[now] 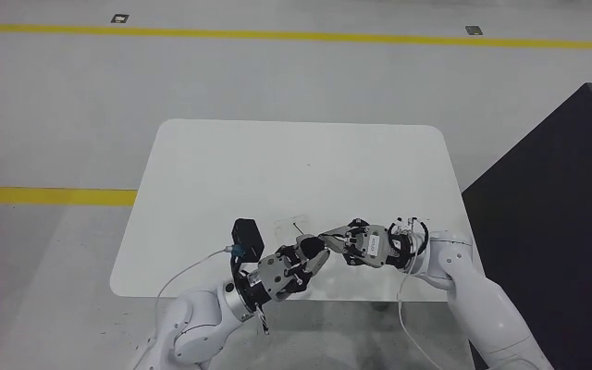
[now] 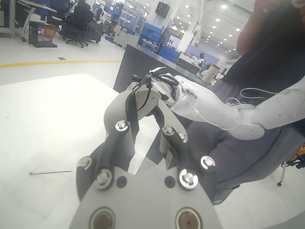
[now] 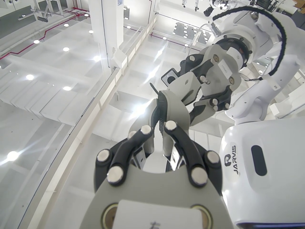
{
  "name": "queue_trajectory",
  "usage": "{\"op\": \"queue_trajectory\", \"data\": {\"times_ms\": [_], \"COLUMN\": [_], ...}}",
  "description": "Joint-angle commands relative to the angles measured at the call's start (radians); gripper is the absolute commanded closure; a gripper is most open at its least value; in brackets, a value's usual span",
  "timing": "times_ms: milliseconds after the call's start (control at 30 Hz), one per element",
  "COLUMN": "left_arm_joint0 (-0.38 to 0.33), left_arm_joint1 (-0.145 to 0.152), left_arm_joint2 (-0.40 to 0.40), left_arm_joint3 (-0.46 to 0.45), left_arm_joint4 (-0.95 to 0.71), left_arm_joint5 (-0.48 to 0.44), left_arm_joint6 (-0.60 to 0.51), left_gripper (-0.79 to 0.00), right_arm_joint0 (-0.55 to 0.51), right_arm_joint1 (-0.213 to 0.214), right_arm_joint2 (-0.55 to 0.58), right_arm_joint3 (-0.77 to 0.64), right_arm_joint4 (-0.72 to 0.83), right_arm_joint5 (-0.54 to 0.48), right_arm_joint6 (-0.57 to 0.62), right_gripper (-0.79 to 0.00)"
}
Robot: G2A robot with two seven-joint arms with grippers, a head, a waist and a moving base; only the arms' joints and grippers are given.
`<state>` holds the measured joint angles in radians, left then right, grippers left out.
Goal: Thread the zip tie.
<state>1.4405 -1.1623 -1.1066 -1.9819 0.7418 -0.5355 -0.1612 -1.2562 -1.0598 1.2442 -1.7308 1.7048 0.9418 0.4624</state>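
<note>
Right hand (image 3: 158, 104) is clamped on a black zip tie (image 3: 153, 89). The thin tip pokes out past the fingertips and the rest is hidden between the pads. Left hand (image 2: 144, 101) has its fingers apart, tips pointing at the right hand and just beside it. Can't tell if the left fingers touch the held tie. Both hands meet over the near edge of the white desk (image 1: 277, 157). A second zip tie (image 2: 50, 173) lies flat and straight on the desk, near the hands but apart from both, just beyond them in the top view.
</note>
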Motion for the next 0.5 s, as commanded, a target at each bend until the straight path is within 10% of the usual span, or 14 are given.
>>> {"op": "queue_trajectory", "data": {"times_ms": [0, 467], "left_arm_joint0": [0.002, 0.007], "left_arm_joint1": [0.000, -0.001], "left_arm_joint2": [-0.001, -0.006], "left_arm_joint3": [0.004, -0.011], "left_arm_joint4": [0.002, -0.002], "left_arm_joint5": [0.010, 0.003], "left_arm_joint6": [0.004, 0.023], "left_gripper": [-0.126, 0.000], "right_arm_joint0": [0.000, 0.000], "right_arm_joint1": [0.000, 0.000], "right_arm_joint2": [0.000, 0.000], "right_arm_joint3": [0.000, 0.000], "right_arm_joint4": [0.000, 0.000], "right_arm_joint5": [0.000, 0.000], "right_arm_joint6": [0.000, 0.000], "right_gripper": [0.000, 0.000]}}
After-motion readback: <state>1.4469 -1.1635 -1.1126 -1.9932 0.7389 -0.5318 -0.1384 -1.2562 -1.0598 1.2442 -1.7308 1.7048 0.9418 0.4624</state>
